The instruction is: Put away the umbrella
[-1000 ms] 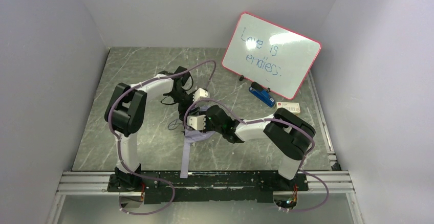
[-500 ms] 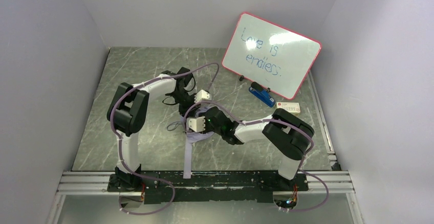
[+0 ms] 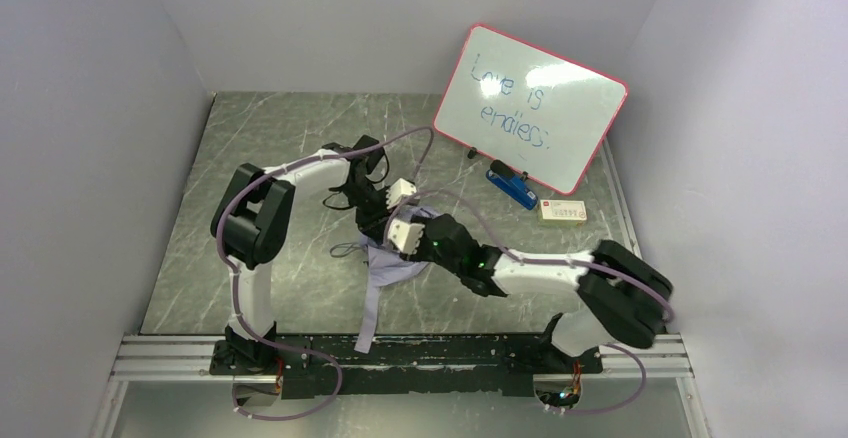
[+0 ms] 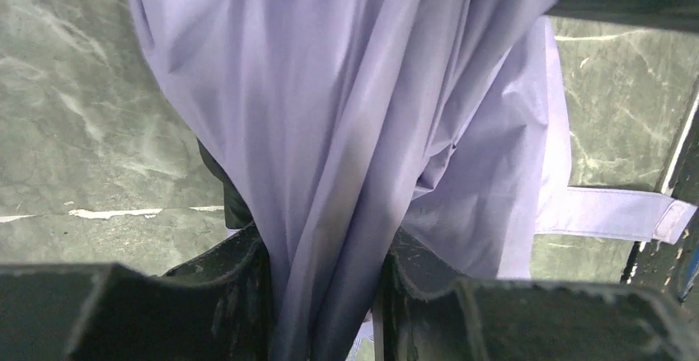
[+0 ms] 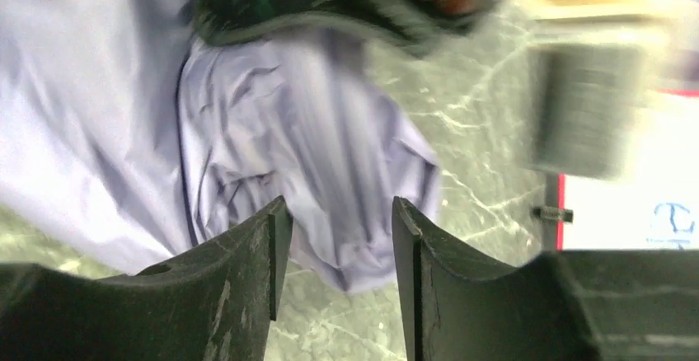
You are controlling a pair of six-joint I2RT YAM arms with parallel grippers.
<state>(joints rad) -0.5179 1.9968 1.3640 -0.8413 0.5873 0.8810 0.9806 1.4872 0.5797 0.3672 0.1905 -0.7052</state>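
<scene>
The pale lavender fabric compact umbrella (image 3: 392, 263) sits in the middle of the grey marbled bench (image 3: 250, 158), collapsed but with its canopy loose and its closure strap (image 4: 610, 213) unfastened. The left arm's fingers (image 4: 222, 287) are clenched on a bunched fold of canopy, and the right arm's fingers (image 5: 239, 270) stand released just short of the fabric. Rolling the canopy and strapping it shut look like the steps left.

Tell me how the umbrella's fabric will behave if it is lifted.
Probably floppy: the umbrella fabric hangs in soft folds and bunches between the jaws of the left gripper. It may slip, as the cloth looks smooth. Its loose strap could trail.
</scene>
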